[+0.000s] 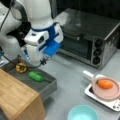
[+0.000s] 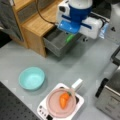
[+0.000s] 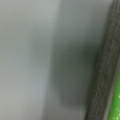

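Observation:
My gripper [image 1: 29, 59] hangs low over an open grey drawer [image 1: 48, 86], at a front view's left; its fingers show below the arm's white and blue wrist in that view. In the drawer lie a yellow pepper [image 1: 21, 67] and a green vegetable [image 1: 35, 76], the latter nearest the gripper. From above, the green vegetable [image 2: 70, 38] peeks out under the wrist inside the drawer [image 2: 53, 46]. The wrist view shows the grey drawer wall [image 3: 101, 75] close up, with a strip of the green vegetable [image 3: 116, 102] at the right edge.
A wooden cabinet [image 1: 17, 97] holds the drawer. A toaster oven [image 1: 90, 35] stands behind. A carrot [image 1: 105, 84] lies in a pink pan [image 1: 106, 93] atop a white appliance [image 2: 45, 110]. A teal bowl [image 2: 31, 78] sits on the grey table [image 2: 75, 65].

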Motion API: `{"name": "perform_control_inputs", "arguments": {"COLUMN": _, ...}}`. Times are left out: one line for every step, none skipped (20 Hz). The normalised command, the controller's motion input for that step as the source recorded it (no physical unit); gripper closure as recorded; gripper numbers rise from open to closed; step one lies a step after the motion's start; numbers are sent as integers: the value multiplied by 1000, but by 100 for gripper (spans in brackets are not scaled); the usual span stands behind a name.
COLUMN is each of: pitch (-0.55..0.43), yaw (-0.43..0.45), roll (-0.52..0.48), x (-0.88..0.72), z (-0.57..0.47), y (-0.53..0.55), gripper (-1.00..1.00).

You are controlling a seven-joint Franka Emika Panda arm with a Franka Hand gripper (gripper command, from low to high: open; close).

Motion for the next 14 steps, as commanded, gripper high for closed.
{"name": "perform_control_inputs", "arguments": {"pitch": 238, "yaw": -194, "roll": 36, "x": 933, "z": 100, "y": 412, "gripper": -100}}
{"name": "perform_control_inputs", "arguments": {"pitch": 232, "yaw": -202, "roll": 37, "x": 924, "z": 84, "y": 387, "gripper": -100}}
{"name": "perform_control_inputs", "arguments": {"pitch": 233, "yaw": -200, "roll": 42, "x": 909, "z": 88, "y": 356, "gripper": -100}}
{"name": "perform_control_inputs", "arguments": {"pitch": 230, "yaw": -189, "roll": 44, "x": 849, "z": 101, "y": 306, "gripper": -100}}
{"name": "perform_control_inputs", "arguments": {"pitch": 230, "yaw": -180, "roll": 46, "x": 799, "z": 120, "y": 264, "gripper": -100}}
{"name": "perform_control_inputs", "arguments": {"pitch": 234, "yaw": -175, "roll": 43, "x": 759, "z": 142, "y": 228, "gripper": -100}}
{"name": "perform_control_inputs", "arguments": {"pitch": 232, "yaw": -167, "roll": 36, "x": 709, "z": 161, "y": 195, "gripper": -100}}
{"name": "perform_control_inputs", "arguments": {"pitch": 228, "yaw": -157, "roll": 32, "x": 719, "z": 158, "y": 189, "gripper": -100}}
{"name": "perform_control_inputs", "arguments": {"pitch": 220, "yaw": -145, "roll": 26, "x": 719, "z": 141, "y": 178, "gripper": -100}}
{"name": "perform_control_inputs", "arguments": {"pitch": 210, "yaw": -136, "roll": 25, "x": 722, "z": 113, "y": 172, "gripper": -100}}
{"name": "perform_control_inputs", "arguments": {"pitch": 208, "yaw": -132, "roll": 25, "x": 724, "z": 85, "y": 169, "gripper": -100}}
{"name": "perform_control_inputs", "arguments": {"pitch": 211, "yaw": -125, "roll": 21, "x": 687, "z": 71, "y": 160, "gripper": -100}}
{"name": "perform_control_inputs", "arguments": {"pitch": 211, "yaw": -126, "roll": 17, "x": 667, "z": 59, "y": 161, "gripper": -100}}
{"name": "perform_control_inputs", "arguments": {"pitch": 201, "yaw": -134, "roll": 2, "x": 652, "z": 54, "y": 174, "gripper": -100}}
